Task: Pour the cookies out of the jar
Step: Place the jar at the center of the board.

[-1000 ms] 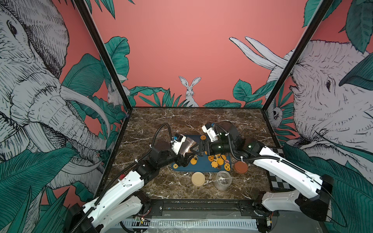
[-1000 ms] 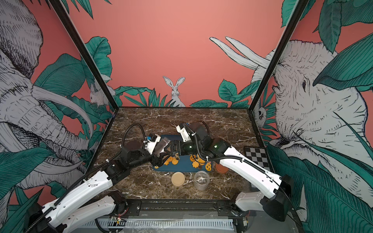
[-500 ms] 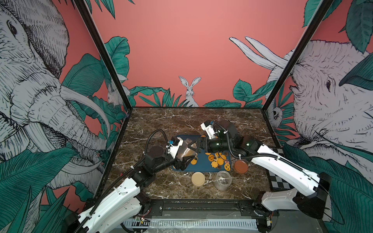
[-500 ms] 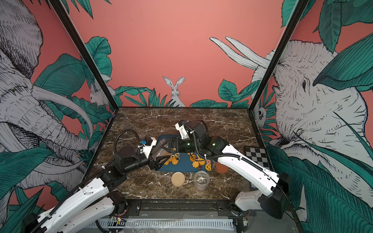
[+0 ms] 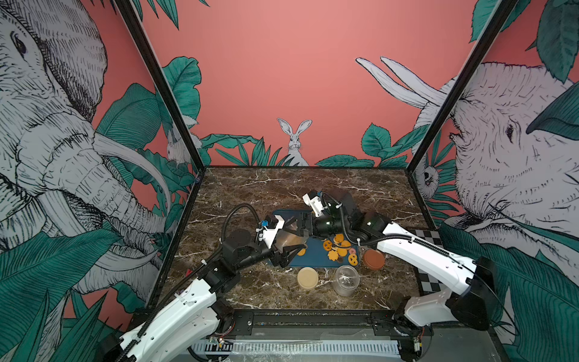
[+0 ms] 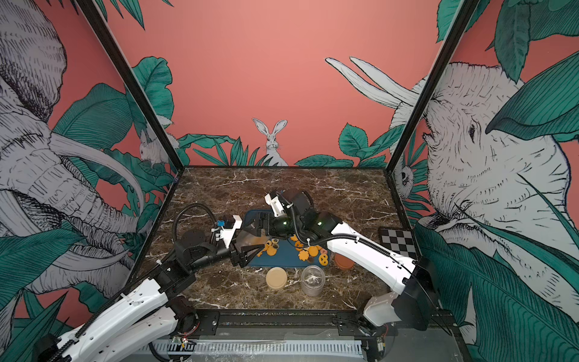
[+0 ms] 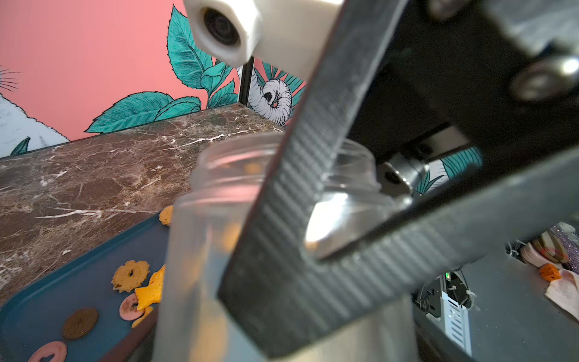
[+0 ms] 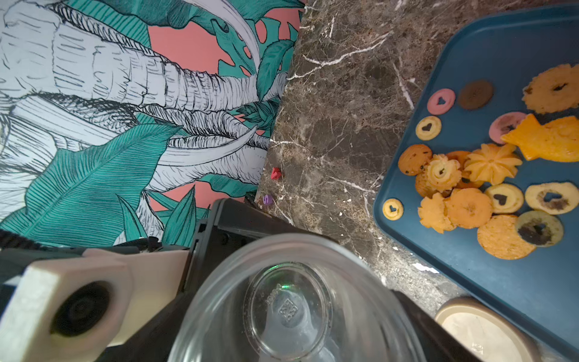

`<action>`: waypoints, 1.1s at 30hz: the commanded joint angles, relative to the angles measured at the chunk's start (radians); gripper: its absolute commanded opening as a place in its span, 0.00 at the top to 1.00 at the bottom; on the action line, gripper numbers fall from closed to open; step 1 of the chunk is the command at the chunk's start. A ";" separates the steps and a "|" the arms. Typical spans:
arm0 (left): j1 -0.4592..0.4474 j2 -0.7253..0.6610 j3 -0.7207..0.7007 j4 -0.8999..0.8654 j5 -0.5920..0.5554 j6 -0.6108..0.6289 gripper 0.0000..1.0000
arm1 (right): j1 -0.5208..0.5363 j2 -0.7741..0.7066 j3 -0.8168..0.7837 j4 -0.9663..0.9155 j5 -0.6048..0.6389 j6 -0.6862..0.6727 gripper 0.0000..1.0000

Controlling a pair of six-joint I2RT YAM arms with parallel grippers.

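On the counter (image 5: 266, 188), just before the blue tray's (image 5: 315, 259) near edge, a cream lid (image 5: 307, 277) and an upright clear jar (image 5: 346, 280) are set, with a brown lid (image 5: 373, 259) off its near right corner. The cookies (image 5: 340, 249) are scattered on the tray. Over its left part, a second jar (image 5: 285, 238) is clenched in the left end effector (image 5: 289, 246). The right end effector (image 5: 299, 227) is placed at that jar's mouth, jaws wide; a grip there cannot be told.

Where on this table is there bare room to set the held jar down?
The marble table is bare behind the blue tray, and at the front right between the standing jar and the checkerboard. Crowded: the cookies on the tray, and along its front the cream lid and brown lid.
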 commanded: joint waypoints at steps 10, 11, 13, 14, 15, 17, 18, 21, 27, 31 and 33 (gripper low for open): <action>0.002 -0.017 0.000 0.065 0.008 0.019 1.00 | 0.016 0.001 0.003 0.001 -0.015 -0.013 0.05; 0.002 -0.017 -0.001 0.065 0.008 0.018 1.00 | 0.017 0.002 0.003 -0.003 -0.014 -0.014 0.06; 0.002 -0.014 -0.001 0.063 0.004 0.018 1.00 | 0.019 0.003 0.002 -0.009 -0.014 -0.018 0.13; 0.002 -0.012 0.000 0.060 -0.005 0.017 1.00 | 0.019 0.004 0.003 -0.015 -0.012 -0.020 0.17; 0.002 -0.012 0.002 0.053 -0.015 0.016 1.00 | 0.019 0.007 0.004 -0.017 -0.012 -0.021 0.27; 0.002 -0.004 0.007 0.040 -0.020 0.021 1.00 | 0.019 0.009 0.010 -0.031 -0.012 -0.031 0.52; 0.002 -0.001 0.009 0.033 -0.028 0.019 1.00 | 0.019 0.011 0.015 -0.040 -0.009 -0.038 0.69; 0.002 0.004 0.014 0.013 -0.078 0.011 1.00 | 0.018 0.006 0.030 -0.068 0.008 -0.061 1.00; 0.002 0.005 0.052 -0.149 -0.425 -0.088 0.53 | 0.018 -0.002 0.092 -0.180 0.127 -0.159 1.00; 0.003 -0.009 0.095 -0.273 -0.575 -0.121 0.05 | 0.019 0.000 0.104 -0.209 0.229 -0.219 1.00; 0.002 -0.014 0.128 -0.357 -0.661 -0.141 0.00 | 0.020 0.007 0.098 -0.212 0.279 -0.244 1.00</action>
